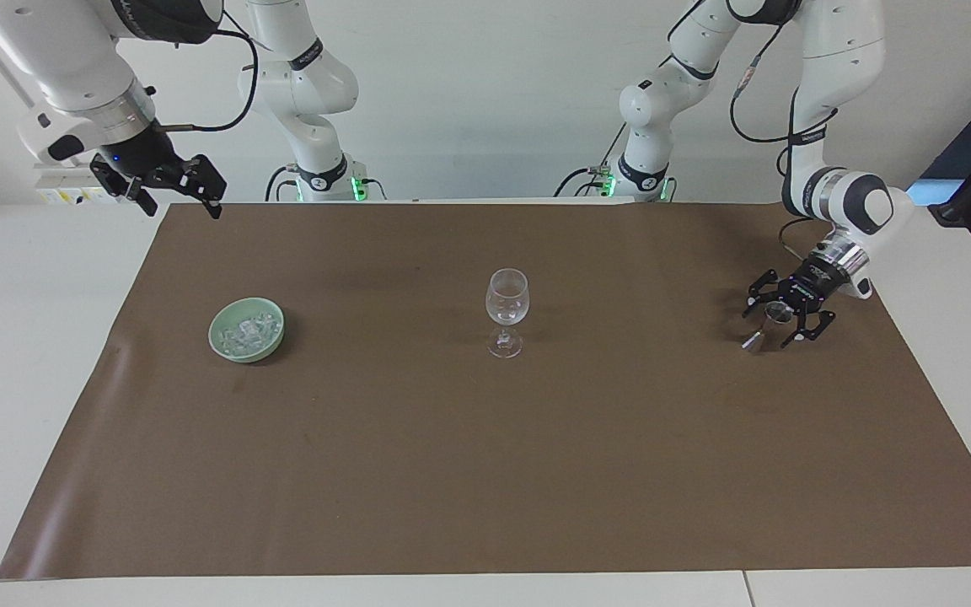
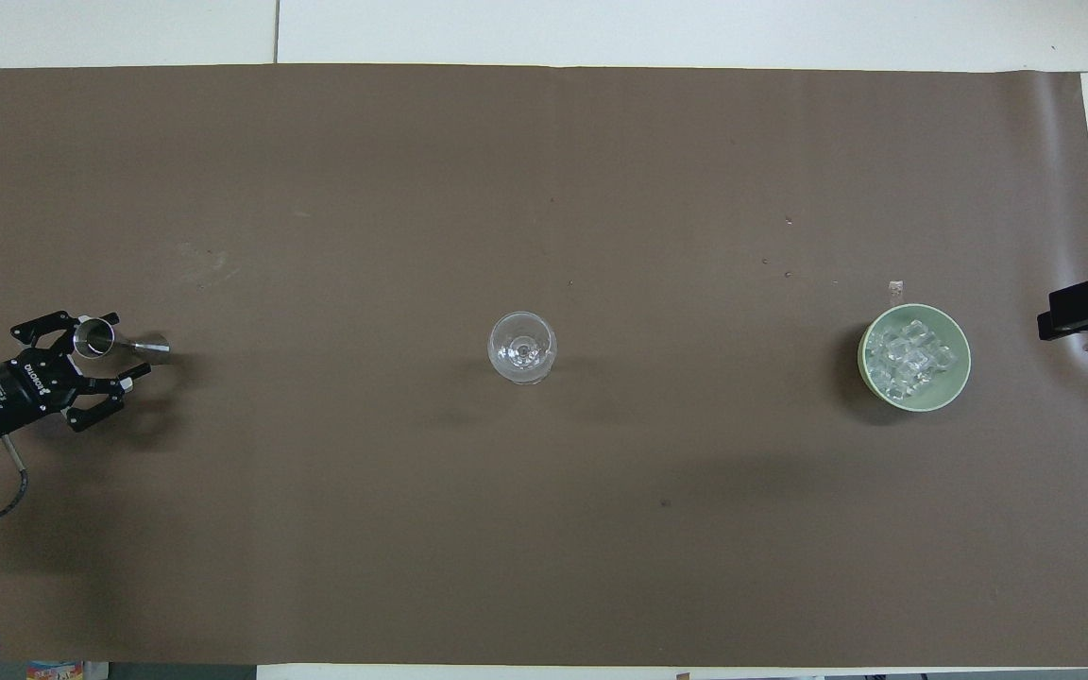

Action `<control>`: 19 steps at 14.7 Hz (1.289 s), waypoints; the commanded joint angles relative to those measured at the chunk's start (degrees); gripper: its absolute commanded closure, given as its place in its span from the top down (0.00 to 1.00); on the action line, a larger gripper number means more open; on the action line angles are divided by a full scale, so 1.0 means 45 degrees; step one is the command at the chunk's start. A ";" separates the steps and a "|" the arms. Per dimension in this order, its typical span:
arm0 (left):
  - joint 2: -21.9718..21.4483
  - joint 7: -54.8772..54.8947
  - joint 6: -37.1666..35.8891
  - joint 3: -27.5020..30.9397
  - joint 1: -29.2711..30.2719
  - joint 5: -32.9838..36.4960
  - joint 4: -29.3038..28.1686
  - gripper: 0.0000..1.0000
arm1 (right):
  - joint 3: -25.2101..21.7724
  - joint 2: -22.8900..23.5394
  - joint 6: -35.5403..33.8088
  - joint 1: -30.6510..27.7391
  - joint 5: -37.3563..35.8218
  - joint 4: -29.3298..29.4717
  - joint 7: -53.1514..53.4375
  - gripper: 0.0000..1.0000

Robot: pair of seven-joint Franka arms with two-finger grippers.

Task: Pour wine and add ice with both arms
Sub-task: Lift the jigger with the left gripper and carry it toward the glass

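Brown paper mat (image 1: 485, 472) (image 2: 544, 529), white table (image 1: 22, 337) (image 2: 695, 28)

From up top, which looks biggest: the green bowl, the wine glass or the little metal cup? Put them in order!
In the overhead view:
1. green bowl, widest
2. wine glass
3. little metal cup, narrowest, though lengthwise it clearly beats the wine glass.

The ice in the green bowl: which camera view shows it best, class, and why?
The overhead view. It looks straight into the green bowl, so the ice shows as separate clear cubes. The facing view looks in at a slant, and the ice reads only as a pale glassy heap there.
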 commanded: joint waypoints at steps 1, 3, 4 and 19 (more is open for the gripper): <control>-0.0366 0.0093 0.0224 -0.0011 0.0040 -0.0377 -0.0375 0.00 | 0.0015 -0.0178 0.0158 -0.0043 0.0057 -0.0169 0.0165 1.00; -0.0405 0.0074 0.0108 -0.0011 0.0079 -0.0377 -0.0375 0.00 | 0.0015 -0.0178 0.0158 -0.0043 0.0057 -0.0169 0.0165 1.00; -0.0444 0.0054 -0.0009 0.0008 0.0098 -0.0377 -0.0375 0.00 | 0.0015 -0.0178 0.0158 -0.0043 0.0057 -0.0169 0.0165 1.00; -0.4251 -0.4828 -0.0030 0.0048 -0.2614 -0.0338 -0.0433 0.00 | 0.0015 -0.0178 0.0158 -0.0043 0.0057 -0.0169 0.0165 1.00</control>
